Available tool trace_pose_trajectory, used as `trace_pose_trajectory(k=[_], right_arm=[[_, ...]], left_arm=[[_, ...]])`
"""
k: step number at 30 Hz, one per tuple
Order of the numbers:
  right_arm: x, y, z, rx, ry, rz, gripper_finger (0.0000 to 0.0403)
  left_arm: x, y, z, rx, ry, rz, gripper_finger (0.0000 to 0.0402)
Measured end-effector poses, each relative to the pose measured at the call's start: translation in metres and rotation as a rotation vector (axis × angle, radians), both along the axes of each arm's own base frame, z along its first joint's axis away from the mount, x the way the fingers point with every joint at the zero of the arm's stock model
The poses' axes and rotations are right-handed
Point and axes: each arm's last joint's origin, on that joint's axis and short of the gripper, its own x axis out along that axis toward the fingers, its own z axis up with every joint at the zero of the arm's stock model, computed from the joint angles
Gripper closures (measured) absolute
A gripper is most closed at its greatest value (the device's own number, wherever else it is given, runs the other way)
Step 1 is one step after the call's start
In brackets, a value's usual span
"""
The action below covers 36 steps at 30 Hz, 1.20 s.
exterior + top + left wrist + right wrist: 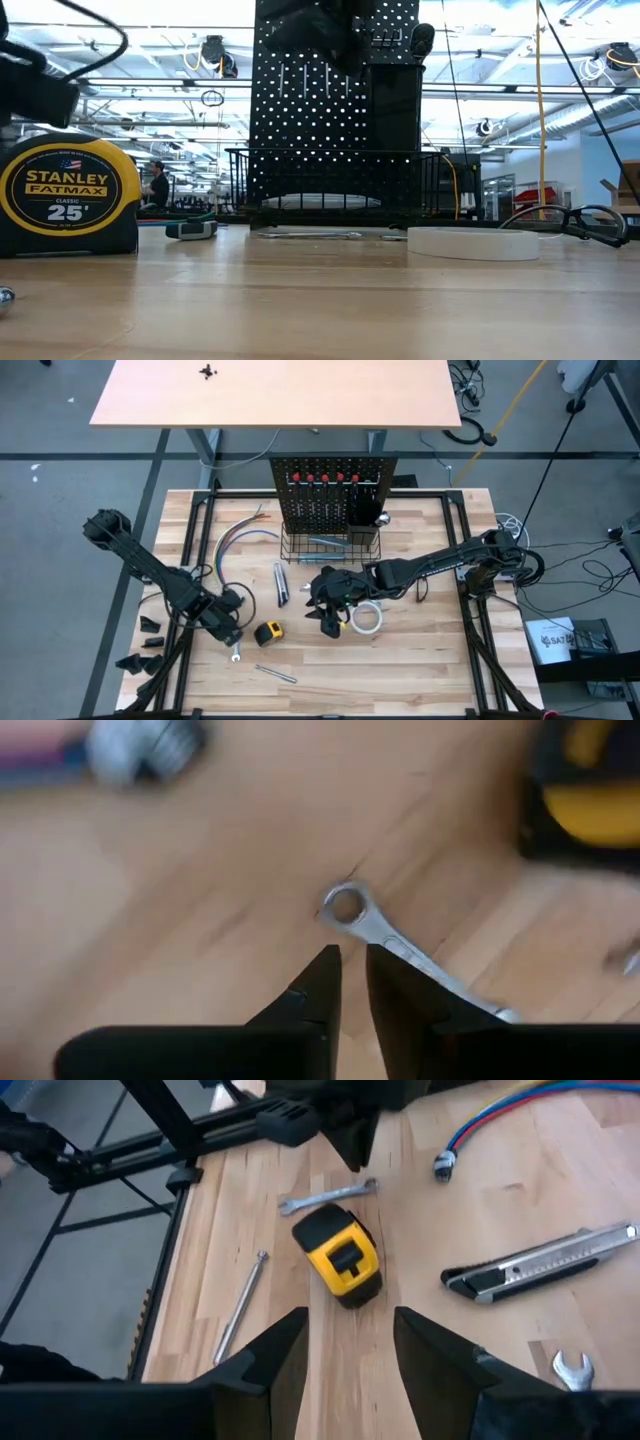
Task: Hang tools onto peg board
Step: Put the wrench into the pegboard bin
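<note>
A wooden table (420,660) is seen from above, with a black peg board (330,495) standing upright at its far edge and a wire basket (330,547) along its base. The left tool (232,632) is lowered over a small silver wrench (400,952) lying flat on the table, just beside a yellow tape measure (268,632). Its fingers (315,985) are nearly pressed together, with only a narrow gap, and nothing is seen pinched. The wrench is judged stiff, light and slippery, lying low on the wood; its flat shank is the likely place to be gripped. The right tool (330,618) is held over the middle of the table, fingers spread and empty, near a white tape roll (366,617). Open wood is left at the near edge.
</note>
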Motion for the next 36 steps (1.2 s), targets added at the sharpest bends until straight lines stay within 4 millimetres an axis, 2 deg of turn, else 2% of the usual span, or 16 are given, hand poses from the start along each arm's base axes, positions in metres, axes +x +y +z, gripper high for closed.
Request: trace_pose_trajectory(k=[3, 6, 10, 17, 27, 36], right_arm=[[-0.001, 0.0, -0.001, -0.014, 0.012, 0.008, 0.0259], [-0.002, 0.0, -0.002, -0.031, 0.023, 0.024, 0.0259], [-0.004, -0.001, -0.004, -0.055, 0.049, 0.038, 0.0259], [-0.007, -0.001, -0.008, -0.067, 0.093, 0.076, 0.0259], [-0.012, -0.016, -0.008, -0.053, 0.155, 0.145, 0.0259], [-0.013, -0.026, -0.005, -0.096, 0.148, 0.168, 0.0259]], left_arm=[[0.0, 0.0, 0.0, -0.062, 0.038, 0.233, 0.0327], [0.003, -0.003, 0.001, -0.103, 0.002, 0.341, 0.0309], [0.008, -0.006, 0.003, -0.141, -0.056, 0.386, 0.0281], [0.003, -0.006, 0.002, -0.122, -0.04, 0.484, 0.0242], [0.002, -0.018, -0.011, -0.098, 0.006, 0.572, 0.0239], [0.012, -0.026, -0.022, -0.043, 0.009, 0.591, 0.0239]])
